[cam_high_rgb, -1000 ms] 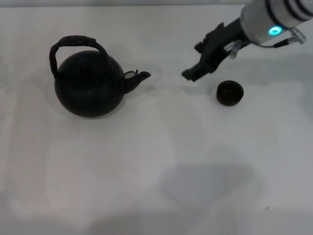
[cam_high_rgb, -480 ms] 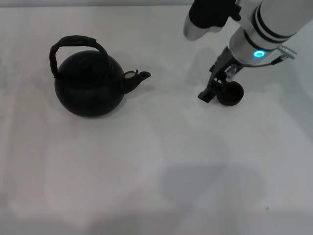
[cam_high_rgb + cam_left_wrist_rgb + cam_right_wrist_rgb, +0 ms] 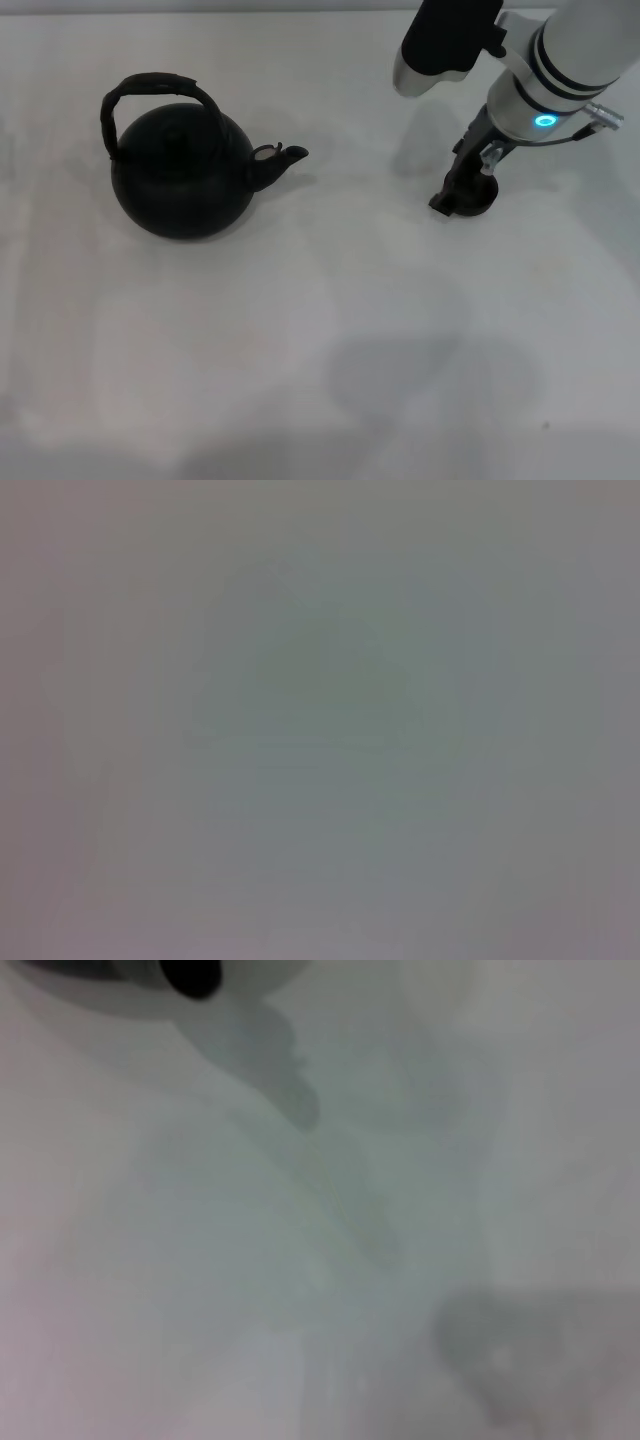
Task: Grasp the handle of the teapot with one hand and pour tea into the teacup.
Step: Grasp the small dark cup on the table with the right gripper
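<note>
The black round teapot [image 3: 180, 175] stands on the white table at the left in the head view. Its arched handle [image 3: 155, 85] rises over its top and its spout [image 3: 282, 160] points right. The small dark teacup [image 3: 484, 201] sits at the right, mostly hidden. My right gripper [image 3: 450, 200] reaches down onto the teacup's left side and covers part of it. Nothing touches the teapot. The left arm shows in no view, and the left wrist view is a blank grey field.
The white table [image 3: 320, 330] spreads between teapot and teacup and toward me. My right arm's white forearm [image 3: 560, 60] with a blue light fills the upper right corner. The right wrist view shows pale table surface [image 3: 320, 1260], shadows and a blurred dark object at the top left edge.
My right gripper has swung down and to the right, from above the table left of the teacup onto the teacup's left side. The teapot and teacup have not moved.
</note>
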